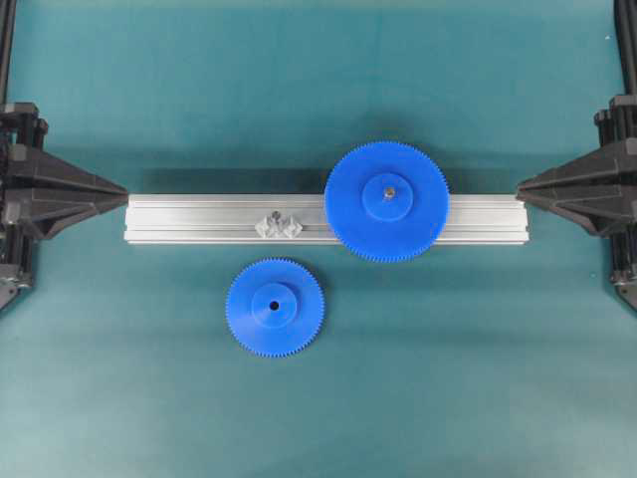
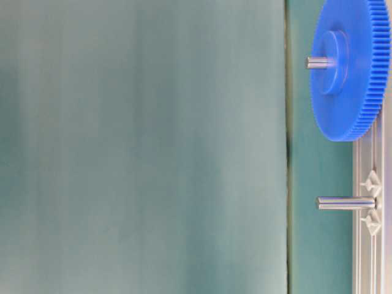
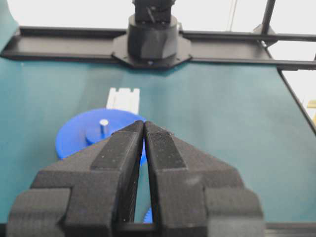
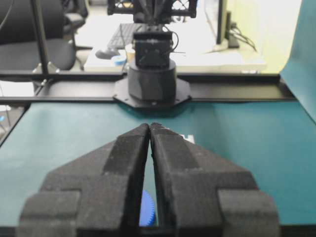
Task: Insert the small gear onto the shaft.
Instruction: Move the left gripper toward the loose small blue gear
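The left hand [image 1: 121, 189] sits pinched shut on nothing at the table's [image 1: 299, 80] left edge, the right hand [image 1: 522, 187] likewise closed and empty at the right edge. From the left wrist, the black fingers [image 3: 118, 153] hide part of the big gear [image 1: 386, 201], and the small gear [image 1: 275, 307] is just a blue sliver. It lies flat, fine-toothed, dark hole up, near the table's middle, just in front of the rail [image 1: 199, 219]. The shaft [image 1: 279, 225] stands bare on the rail; overhead it's a tiny grey blur.
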